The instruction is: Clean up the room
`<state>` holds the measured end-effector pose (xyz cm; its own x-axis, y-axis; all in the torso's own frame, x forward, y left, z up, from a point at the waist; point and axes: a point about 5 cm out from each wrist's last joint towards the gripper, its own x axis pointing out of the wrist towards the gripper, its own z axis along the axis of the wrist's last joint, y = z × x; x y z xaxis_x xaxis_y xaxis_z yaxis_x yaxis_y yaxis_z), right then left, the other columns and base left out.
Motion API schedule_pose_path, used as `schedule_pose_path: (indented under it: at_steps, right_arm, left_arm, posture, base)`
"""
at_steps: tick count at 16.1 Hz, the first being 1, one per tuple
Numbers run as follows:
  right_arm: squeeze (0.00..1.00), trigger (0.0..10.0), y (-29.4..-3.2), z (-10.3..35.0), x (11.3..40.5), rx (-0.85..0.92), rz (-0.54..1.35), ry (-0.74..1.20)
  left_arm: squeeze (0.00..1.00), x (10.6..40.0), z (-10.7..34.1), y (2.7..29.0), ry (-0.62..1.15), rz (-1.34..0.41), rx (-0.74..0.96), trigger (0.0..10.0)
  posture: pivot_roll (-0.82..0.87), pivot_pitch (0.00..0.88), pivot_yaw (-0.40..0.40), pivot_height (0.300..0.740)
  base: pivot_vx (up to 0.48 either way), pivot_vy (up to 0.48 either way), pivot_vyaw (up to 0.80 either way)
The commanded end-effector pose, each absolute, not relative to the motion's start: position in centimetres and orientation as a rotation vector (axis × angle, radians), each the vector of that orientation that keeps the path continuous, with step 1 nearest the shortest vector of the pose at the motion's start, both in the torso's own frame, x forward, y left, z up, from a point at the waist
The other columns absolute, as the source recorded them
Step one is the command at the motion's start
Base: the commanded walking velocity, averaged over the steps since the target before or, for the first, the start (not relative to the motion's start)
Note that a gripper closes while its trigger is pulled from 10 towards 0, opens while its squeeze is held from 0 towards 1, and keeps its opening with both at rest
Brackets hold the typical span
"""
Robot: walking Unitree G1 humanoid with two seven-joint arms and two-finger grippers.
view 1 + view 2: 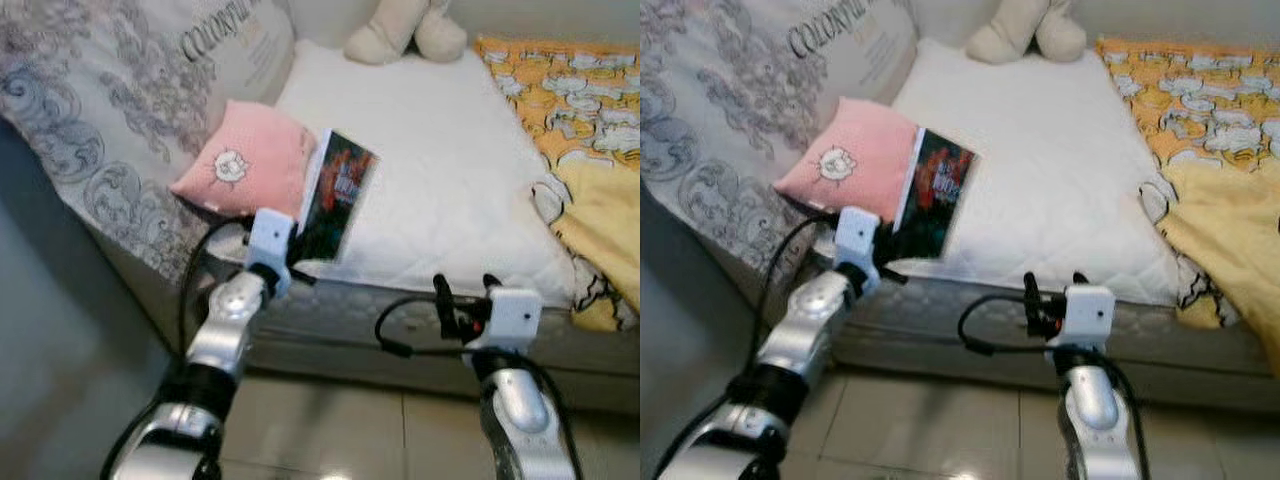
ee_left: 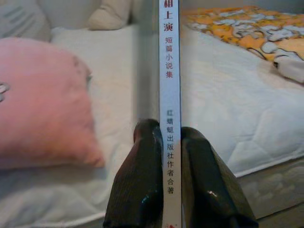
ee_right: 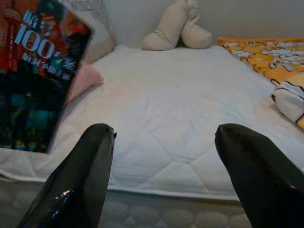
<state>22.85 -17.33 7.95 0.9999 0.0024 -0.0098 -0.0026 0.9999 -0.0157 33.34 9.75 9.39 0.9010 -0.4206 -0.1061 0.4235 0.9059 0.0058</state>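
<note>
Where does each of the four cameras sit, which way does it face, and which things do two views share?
Left eye: on the head, looking down at the bed; both silver arms show, left tool holding the book.
Right eye: beside it, same scene, slightly shifted.
Left wrist: looks along its fingers, clamped on the book's spine, over the bed.
Right wrist: looks between its open right tool toward the plush toy.
Shared: both wrist views show the book, pink pillow and yellow blanket.
</note>
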Motion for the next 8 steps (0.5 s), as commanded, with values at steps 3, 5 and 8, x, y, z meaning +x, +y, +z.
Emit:
schedule_pose_path:
  at_steps: [3, 5, 8]
  right_arm:
    - [0.31, 10.0, -17.2, 8.0, 21.9, 0.016, 0.041, 0.003]
    - [0.31, 10.0, -17.3, 7.4, 20.8, 0.013, 0.066, 0.035]
    - [0.31, 10.0, -16.9, 7.1, 20.3, 0.028, 0.097, 0.053]
  left_arm:
    - [0.00, 34.2, 11.2, 9.4, 0.034, -0.462, 0.046, 0.0]
    - [0.00, 34.1, 11.2, 8.7, 0.034, -0.497, 0.045, 0.0]
    - [0.00, 34.8, 11.7, 8.6, 0.033, -0.494, 0.036, 0.0]
  posture:
    - [-0.06, 0.016, 0.065, 0.740]
    - [-0.07, 0.020, 0.068, 0.740]
    - [-0.08, 0.023, 0.074, 0.740]
  base:
    - [0.480, 0.000, 0.00]
    - [0.480, 0.000, 0.00]
    - [0.480, 0.000, 0.00]
